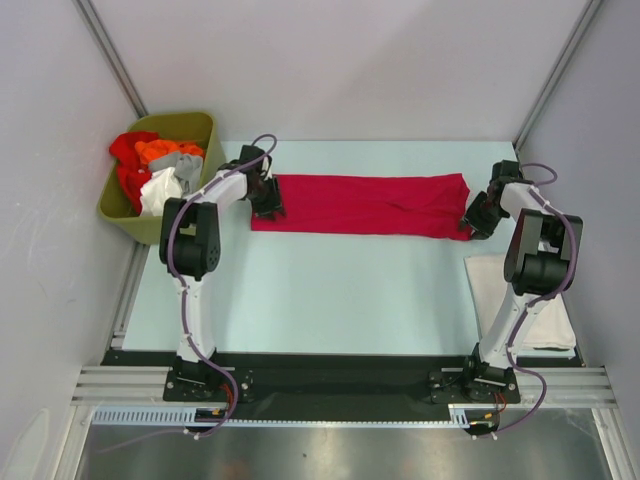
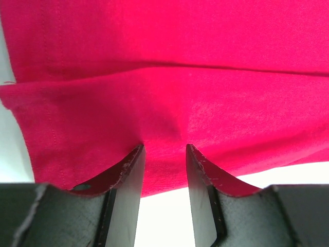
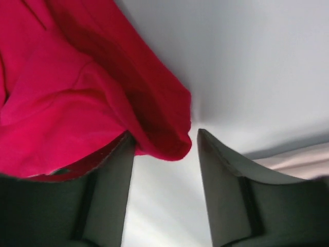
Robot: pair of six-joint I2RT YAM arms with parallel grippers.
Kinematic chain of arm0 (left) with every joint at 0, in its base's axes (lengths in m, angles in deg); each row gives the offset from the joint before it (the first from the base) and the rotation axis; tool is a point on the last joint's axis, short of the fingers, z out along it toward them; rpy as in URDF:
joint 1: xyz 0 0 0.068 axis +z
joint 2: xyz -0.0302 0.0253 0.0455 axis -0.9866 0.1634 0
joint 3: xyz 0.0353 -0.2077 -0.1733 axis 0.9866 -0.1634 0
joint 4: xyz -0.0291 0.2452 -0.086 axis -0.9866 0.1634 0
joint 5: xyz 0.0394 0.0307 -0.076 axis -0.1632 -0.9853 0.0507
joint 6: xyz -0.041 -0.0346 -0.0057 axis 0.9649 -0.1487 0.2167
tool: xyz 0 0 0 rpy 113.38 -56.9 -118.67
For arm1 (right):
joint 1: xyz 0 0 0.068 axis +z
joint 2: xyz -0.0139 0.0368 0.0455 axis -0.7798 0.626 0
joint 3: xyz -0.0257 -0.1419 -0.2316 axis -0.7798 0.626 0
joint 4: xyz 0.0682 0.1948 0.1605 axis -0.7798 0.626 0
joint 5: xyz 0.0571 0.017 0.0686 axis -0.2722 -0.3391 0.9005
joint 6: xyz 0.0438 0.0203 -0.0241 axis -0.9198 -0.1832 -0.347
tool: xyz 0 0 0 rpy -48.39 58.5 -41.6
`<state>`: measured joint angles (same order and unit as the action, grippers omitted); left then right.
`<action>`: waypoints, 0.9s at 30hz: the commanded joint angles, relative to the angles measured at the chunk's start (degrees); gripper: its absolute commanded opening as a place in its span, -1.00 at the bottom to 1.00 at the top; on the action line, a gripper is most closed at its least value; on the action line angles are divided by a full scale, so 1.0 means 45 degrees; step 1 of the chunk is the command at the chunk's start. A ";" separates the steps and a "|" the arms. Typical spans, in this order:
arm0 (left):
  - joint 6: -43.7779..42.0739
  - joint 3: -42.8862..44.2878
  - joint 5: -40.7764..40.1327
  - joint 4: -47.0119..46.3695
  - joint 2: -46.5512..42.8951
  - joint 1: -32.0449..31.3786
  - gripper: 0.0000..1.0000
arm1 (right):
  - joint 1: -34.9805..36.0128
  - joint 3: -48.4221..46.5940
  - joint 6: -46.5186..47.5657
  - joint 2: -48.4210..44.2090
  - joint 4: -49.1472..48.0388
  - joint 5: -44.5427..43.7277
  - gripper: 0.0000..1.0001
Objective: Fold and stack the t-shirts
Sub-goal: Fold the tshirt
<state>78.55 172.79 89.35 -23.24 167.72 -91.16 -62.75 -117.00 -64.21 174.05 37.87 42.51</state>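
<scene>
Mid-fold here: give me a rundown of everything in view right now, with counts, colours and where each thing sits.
crimson-red t-shirt: one, crimson red, folded into a long strip across the far middle of the table
off-white t-shirt: one, off-white, folded flat at the table's right edge, partly under the right arm
clothes in the bin: a heap, count unclear; red, orange, grey, white
bin: one, olive green, far left corner
table: one, pale blue-green
left arm, right arm: two, white with black joints, bases at the near edge
left gripper: one, black, on the strip's left end, jaws apart
right gripper: one, black, at the strip's right end, jaws apart, shirt corner lying between the fingers
</scene>
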 commanded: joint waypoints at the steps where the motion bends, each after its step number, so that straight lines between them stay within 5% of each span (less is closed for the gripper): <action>1: -0.0391 0.0318 -0.0276 0.0308 0.0283 0.0336 -0.13 | -0.0079 -0.0108 0.0135 0.0223 -0.0266 -0.0311 -0.17; 3: -0.0449 0.0415 -0.0296 0.0386 0.0400 0.0414 -0.13 | -0.0118 -0.0166 0.0408 0.0204 -0.0091 -0.0624 -0.54; 4: -0.0469 0.0435 -0.0335 0.0445 0.0401 0.0453 -0.13 | -0.0119 -0.0244 0.0467 0.0145 0.0316 -0.1303 -0.91; 11: -0.0625 0.0435 -0.0413 0.0562 0.0459 0.0532 -0.13 | -0.0119 0.0048 0.1190 0.0222 0.0848 -0.3341 -1.00; 19: -0.0606 -0.0325 -0.0140 0.0621 -0.0984 0.0376 -0.14 | -0.0099 -0.1747 0.1737 -0.0401 0.2057 -0.3964 0.22; 22: -0.0626 -0.0969 0.0074 0.0485 -0.1785 0.0162 -0.14 | 0.0037 -0.2567 0.1738 -0.0695 0.2001 -0.3074 0.39; 27: -0.0411 -0.1421 0.0853 0.0133 -0.2451 -0.0190 -0.13 | 0.0584 -0.3973 0.0490 -0.0111 0.1142 -0.0885 0.37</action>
<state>77.19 166.34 90.13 -21.34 161.43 -90.75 -61.77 -130.53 -58.73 174.64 45.36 32.01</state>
